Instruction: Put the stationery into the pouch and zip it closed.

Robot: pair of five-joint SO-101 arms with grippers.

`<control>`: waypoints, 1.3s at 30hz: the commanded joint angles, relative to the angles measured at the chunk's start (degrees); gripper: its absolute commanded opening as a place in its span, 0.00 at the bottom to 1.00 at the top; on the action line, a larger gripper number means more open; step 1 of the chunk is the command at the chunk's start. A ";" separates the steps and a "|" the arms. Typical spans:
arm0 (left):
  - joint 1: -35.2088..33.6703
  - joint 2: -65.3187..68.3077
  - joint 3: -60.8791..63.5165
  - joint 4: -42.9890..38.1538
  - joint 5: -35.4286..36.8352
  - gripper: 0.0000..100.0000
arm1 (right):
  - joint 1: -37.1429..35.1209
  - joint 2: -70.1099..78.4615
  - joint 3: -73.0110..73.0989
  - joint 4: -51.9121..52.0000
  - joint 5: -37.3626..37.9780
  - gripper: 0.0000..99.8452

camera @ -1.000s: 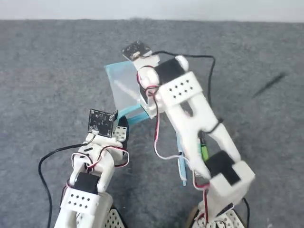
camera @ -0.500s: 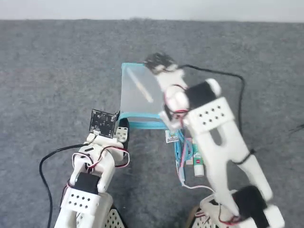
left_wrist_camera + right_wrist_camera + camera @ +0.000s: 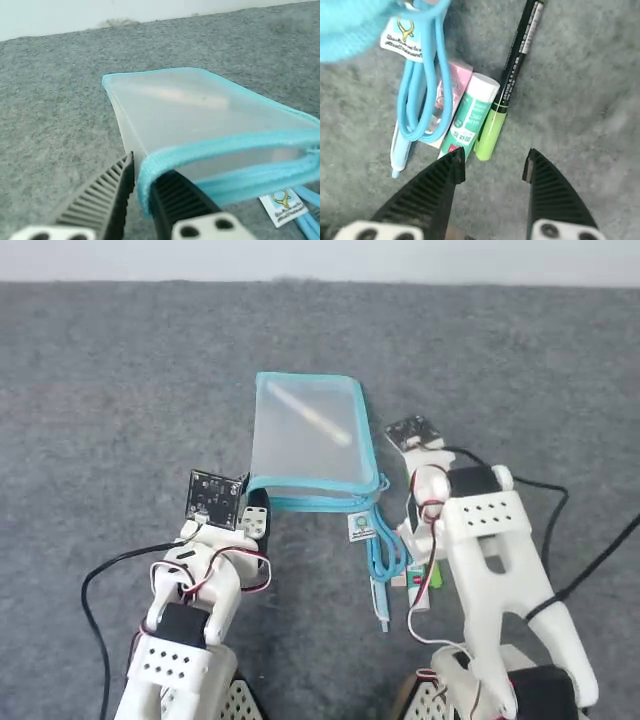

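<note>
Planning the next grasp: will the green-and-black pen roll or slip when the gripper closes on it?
The pen looks slim and round, so it may roll if nudged, though the fuzzy grey mat should slow it. It lies straight, so likely stiff and light. Its glossy barrel might slip in the right gripper.

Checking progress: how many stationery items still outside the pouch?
4, clustered by the pouch strap: blue pen, pink packet, green-white tube, green marker. Others may hide underneath.
</note>
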 commanded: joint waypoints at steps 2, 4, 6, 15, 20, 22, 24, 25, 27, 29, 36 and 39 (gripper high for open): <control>-0.35 0.62 -0.92 -0.26 -0.62 0.01 | 2.07 -2.77 2.73 -4.97 0.79 0.18; -0.35 0.62 -1.01 0.09 -0.70 0.01 | 3.38 -2.77 4.31 -7.96 1.23 0.18; -0.35 0.62 -1.01 0.09 -0.70 0.01 | 4.62 -2.77 5.36 -10.24 1.23 0.18; -0.35 0.62 -1.01 0.26 -0.70 0.01 | 3.47 -2.77 12.13 -18.33 1.23 0.18; -0.35 0.62 -1.01 0.26 -0.70 0.01 | 3.56 -2.77 12.84 -20.00 1.23 0.18; -0.35 0.62 -1.01 0.35 -0.70 0.01 | 3.47 -2.68 13.01 -20.26 1.23 0.18; -0.35 0.62 -1.01 0.35 -0.70 0.01 | 3.47 -2.68 14.51 -21.76 1.23 0.18; -0.35 0.62 -1.01 0.35 -0.70 0.01 | 3.47 -2.68 15.47 -22.46 1.23 0.18; -0.35 0.62 -1.01 0.35 -0.70 0.01 | 3.56 -1.89 17.05 -23.60 1.23 0.18; -0.35 0.62 -1.01 0.35 -0.70 0.01 | 3.65 0.13 17.58 -24.48 1.23 0.18; -0.35 0.62 -1.01 0.35 -0.70 0.01 | 4.00 4.70 16.18 -25.27 0.70 0.05; -0.35 0.53 -1.01 0.35 -0.70 0.01 | 4.00 4.62 16.18 -24.84 0.70 0.01</control>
